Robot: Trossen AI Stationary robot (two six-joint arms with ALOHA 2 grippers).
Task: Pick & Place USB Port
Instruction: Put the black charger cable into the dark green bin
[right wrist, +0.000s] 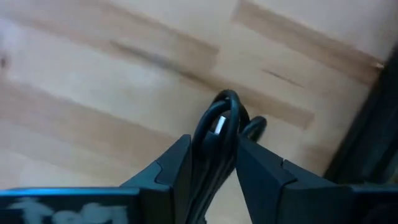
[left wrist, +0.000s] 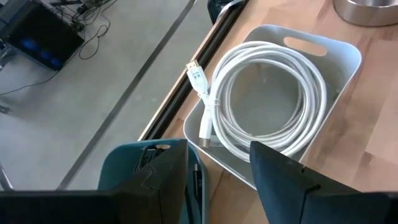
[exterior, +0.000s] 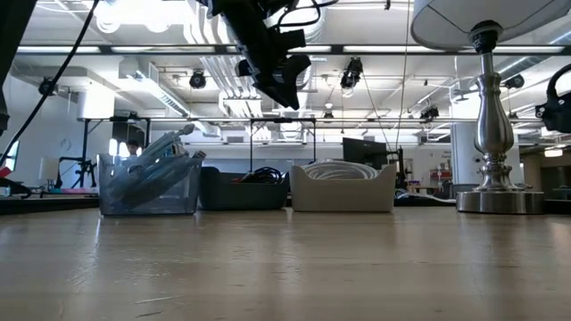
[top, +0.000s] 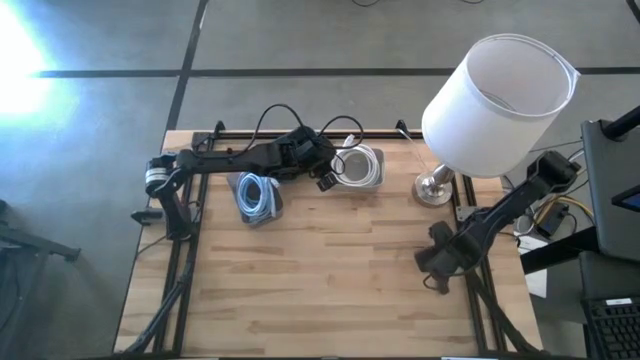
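Observation:
My left gripper (top: 327, 181) (left wrist: 217, 149) (exterior: 278, 82) hangs open above the light grey bin (left wrist: 348, 50) at the table's far side and touches nothing. A coiled white USB cable (left wrist: 267, 93) lies in that bin (top: 360, 166) (exterior: 343, 185), its plug (left wrist: 196, 73) resting over the rim. A clear bin with a blue cable (top: 257, 196) (exterior: 147, 178) stands to its left, and a dark bin (exterior: 245, 189) (left wrist: 143, 163) between them. My right gripper (top: 436, 272) (right wrist: 214, 149) is low near the table's right edge, shut on a black cable (right wrist: 219, 121). My right gripper pinches a bent loop of the black cable (right wrist: 211, 134) between its two fingers. The bend of the loop (right wrist: 227, 99) sticks out past the fingertips over the wooden tabletop. Whether the cable's other end lies on the table cannot be seen.
A table lamp with a white shade (top: 500, 90) stands on its metal base (top: 434, 188) (exterior: 500, 198) at the far right. A black frame rail (top: 200, 215) runs along the table's edges. Bare wood (top: 330, 270) fills the near half.

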